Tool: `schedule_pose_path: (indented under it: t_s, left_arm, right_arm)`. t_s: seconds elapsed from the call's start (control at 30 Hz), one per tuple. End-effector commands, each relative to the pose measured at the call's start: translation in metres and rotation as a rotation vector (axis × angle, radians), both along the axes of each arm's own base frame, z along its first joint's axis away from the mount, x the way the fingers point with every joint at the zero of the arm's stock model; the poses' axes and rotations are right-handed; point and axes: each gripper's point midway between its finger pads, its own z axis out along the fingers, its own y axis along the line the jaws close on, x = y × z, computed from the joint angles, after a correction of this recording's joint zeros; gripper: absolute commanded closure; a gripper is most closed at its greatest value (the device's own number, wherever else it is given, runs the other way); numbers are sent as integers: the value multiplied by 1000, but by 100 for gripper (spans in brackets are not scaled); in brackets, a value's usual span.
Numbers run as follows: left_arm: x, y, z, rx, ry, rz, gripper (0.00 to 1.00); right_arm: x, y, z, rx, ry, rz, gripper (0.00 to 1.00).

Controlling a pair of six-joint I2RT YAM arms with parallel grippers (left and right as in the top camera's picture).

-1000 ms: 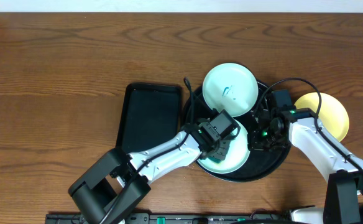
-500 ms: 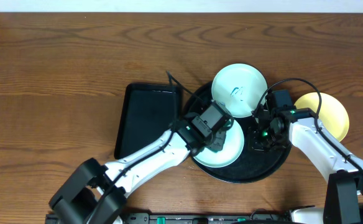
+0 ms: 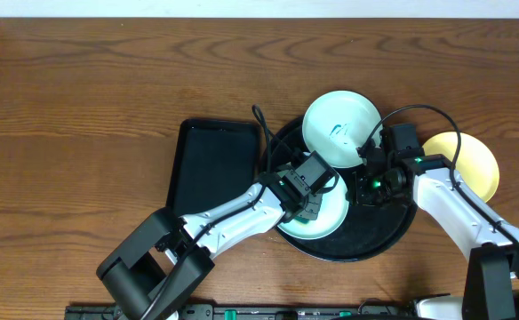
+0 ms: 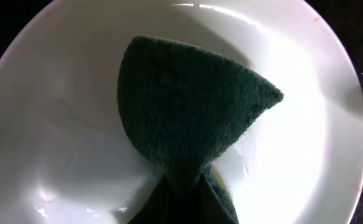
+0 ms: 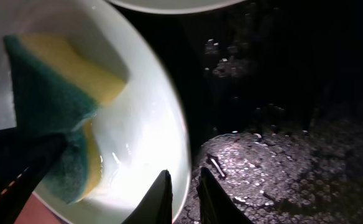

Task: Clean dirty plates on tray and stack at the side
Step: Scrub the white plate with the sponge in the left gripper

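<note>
On the round black tray (image 3: 393,227) lies a mint-white plate (image 3: 331,222), wet and shiny inside. My left gripper (image 3: 317,197) is shut on a green-and-yellow sponge (image 4: 188,106) and presses it into that plate (image 4: 306,124). My right gripper (image 5: 184,177) stands at the plate's right rim (image 5: 169,118) with its jaws a little apart, one finger over the plate and one over the tray (image 5: 281,124). A second mint-white plate (image 3: 341,129) with blue-green scribbles rests on the tray's far rim. A pale yellow plate (image 3: 468,164) lies on the table to the right of the tray.
A smaller rectangular black tray (image 3: 213,169) sits just left of the round one. The round tray's floor is wet and speckled with droplets. Cables loop above both wrists. Bare wooden table stretches to the left and back.
The left gripper with the sponge swung left across the plate, then back a little to the right. The scribbled plate slid slightly right. The right gripper edged toward the far side.
</note>
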Motion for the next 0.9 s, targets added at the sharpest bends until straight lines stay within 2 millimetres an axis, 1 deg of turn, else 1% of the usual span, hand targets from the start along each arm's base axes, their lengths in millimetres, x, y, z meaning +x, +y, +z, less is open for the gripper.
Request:
schedule_pose_path:
  t_s: [0.0, 0.13, 0.3, 0.43, 0.53, 0.6, 0.73, 0.8, 0.87]
  left_arm:
    - [8, 13, -10, 55, -11, 42, 92]
    - [8, 13, -11, 56, -10, 42, 92]
    - [6, 14, -11, 60, -1, 40, 92]
    - [4, 17, -12, 70, 6, 40, 92]
    - [2, 19, -8, 73, 9, 40, 92]
    - [2, 19, -1, 64, 1, 40, 92]
    - [7, 16, 21, 25, -49, 38, 92]
    - [14, 20, 35, 26, -105, 58, 92]
    - [21, 25, 43, 39, -151, 79, 92]
  right_arm:
    - [-3, -8, -8, -53, 16, -23, 85]
    - [-7, -11, -15, -71, 17, -26, 85]
    - [-15, -8, -28, -39, 11, -23, 85]
    - [-22, -9, -36, -40, 22, -39, 88]
    - [-23, -10, -38, -40, 23, -39, 88]
    - [-22, -9, -38, -40, 21, -39, 88]
    - [-21, -10, -37, -38, 15, -41, 88]
    - [-19, -9, -35, -38, 12, -41, 85]
    - [-15, -8, -31, -36, 4, -41, 83]
